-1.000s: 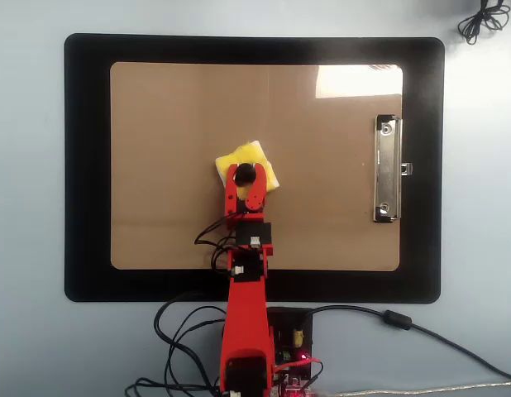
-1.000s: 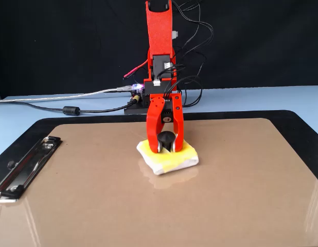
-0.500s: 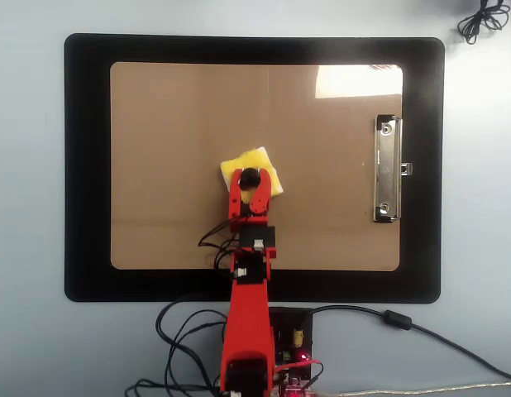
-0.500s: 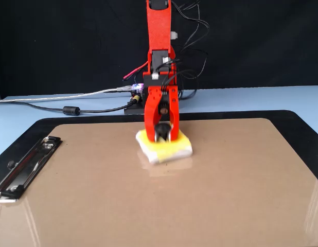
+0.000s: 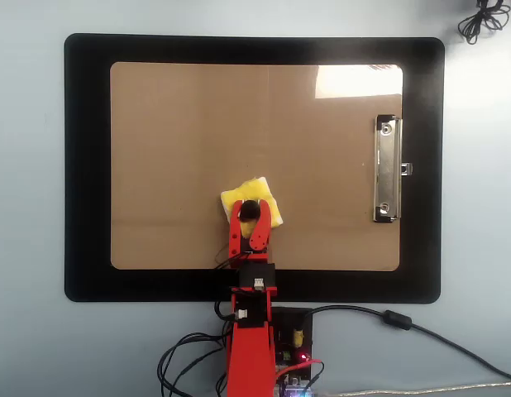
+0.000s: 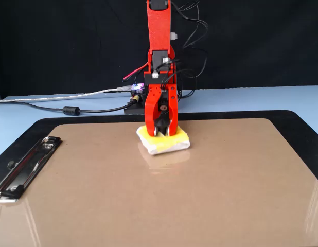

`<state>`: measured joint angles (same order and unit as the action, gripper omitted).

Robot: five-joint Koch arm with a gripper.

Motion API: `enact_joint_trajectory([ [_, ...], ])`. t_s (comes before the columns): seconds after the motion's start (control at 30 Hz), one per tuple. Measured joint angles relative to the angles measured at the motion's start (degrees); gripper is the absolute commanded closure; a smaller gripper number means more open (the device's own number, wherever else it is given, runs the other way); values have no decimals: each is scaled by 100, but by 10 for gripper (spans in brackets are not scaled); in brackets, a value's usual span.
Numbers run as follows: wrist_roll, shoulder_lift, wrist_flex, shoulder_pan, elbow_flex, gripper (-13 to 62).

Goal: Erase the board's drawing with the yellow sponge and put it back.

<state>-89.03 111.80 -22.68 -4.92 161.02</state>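
Red gripper [image 5: 249, 214] clamped on the round black knob of the small square yellow sponge [image 5: 254, 192].

Overhead: sponge flat on the large brown clipboard board [image 5: 173, 149], low and near centre, well apart from the silver metal clip [image 5: 387, 169]; black mat [image 5: 86, 165] underneath. Fixed view: jaws pinching the knob, sponge [image 6: 172, 144] pressed on the board [image 6: 164, 195] near its far edge.

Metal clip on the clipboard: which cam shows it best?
Overhead view: the metal clip lies unobstructed, seen face-on at the board's right edge. The fixed view shows the clip foreshortened at lower left, at a shallow angle.
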Motion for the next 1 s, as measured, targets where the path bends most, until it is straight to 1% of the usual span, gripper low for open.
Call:
enact_joint_trajectory([
  [0.07,-9,-88,0,0,0,577],
  [0.17,0,-1020,9,-18,-914,577],
  [0.23,-9,-1942,0,0,-1951,577],
  [0.27,0,-2593,-18,0,-2619,577],
  [0.33,-26,-3199,-158,9,-3059,577],
  [0.4,-35,-3419,-308,-18,-3243,577],
  [0.47,-26,-3190,-413,0,-2839,577],
  [0.53,-26,-2575,-475,0,-2004,577],
  [0.6,-26,-1459,-448,0,-703,577],
  [0.73,-9,325,-202,9,598,577],
  [0.77,-9,826,88,-35,712,577],
  [0.87,-9,1160,976,-105,158,577],
  [0.93,-9,1222,1819,-105,-747,577],
  [0.97,-9,1301,2514,-105,-1564,577],
  [1.0,-9,1371,2944,-105,-2021,577],
])
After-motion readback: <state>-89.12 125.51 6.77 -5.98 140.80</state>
